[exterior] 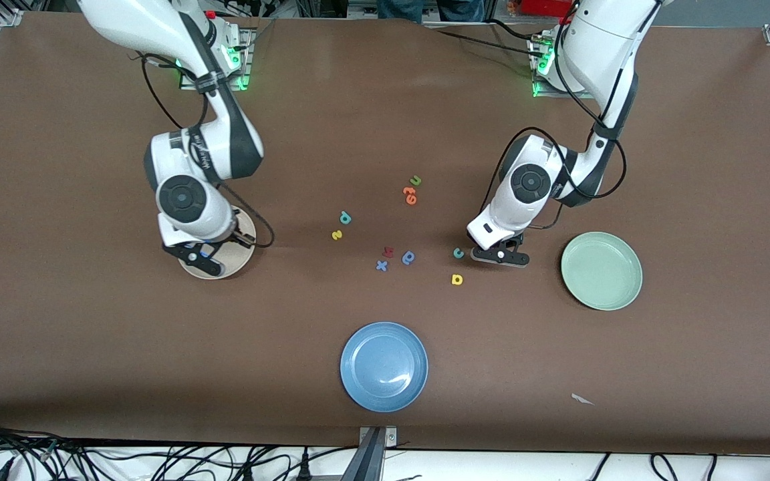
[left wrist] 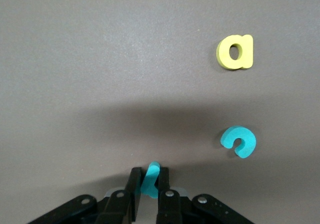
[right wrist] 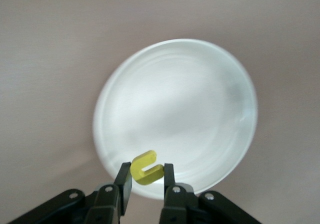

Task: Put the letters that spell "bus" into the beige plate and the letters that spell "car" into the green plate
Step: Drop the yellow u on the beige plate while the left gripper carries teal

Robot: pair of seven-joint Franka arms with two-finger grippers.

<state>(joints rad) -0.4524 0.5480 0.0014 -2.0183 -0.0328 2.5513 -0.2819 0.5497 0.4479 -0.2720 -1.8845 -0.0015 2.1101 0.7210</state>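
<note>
My left gripper (exterior: pixel 500 256) is low over the table, shut on a small teal letter (left wrist: pixel 150 180). The letter shows edge-on, so I cannot read its shape. Beside the gripper lie the teal "c" (exterior: pixel 458 252) (left wrist: pixel 238 141) and the yellow "a" (exterior: pixel 456 279) (left wrist: pixel 235 52). The green plate (exterior: pixel 601 270) sits toward the left arm's end, with nothing in it. My right gripper (exterior: pixel 203 254) (right wrist: pixel 146 168) hangs over the beige plate (exterior: pixel 239 259) (right wrist: pixel 175 109), shut on the yellow "u" (right wrist: pixel 147 167). A teal letter (exterior: pixel 345 217) and the yellow "s" (exterior: pixel 337 234) lie mid-table.
A green "u" (exterior: pixel 416 180) and orange letters (exterior: pixel 410 195) lie nearer the bases. A red letter (exterior: pixel 388 252), a blue "x" (exterior: pixel 381 266) and a blue looped letter (exterior: pixel 409 258) sit mid-table. A blue plate (exterior: pixel 384 366) stands near the front edge.
</note>
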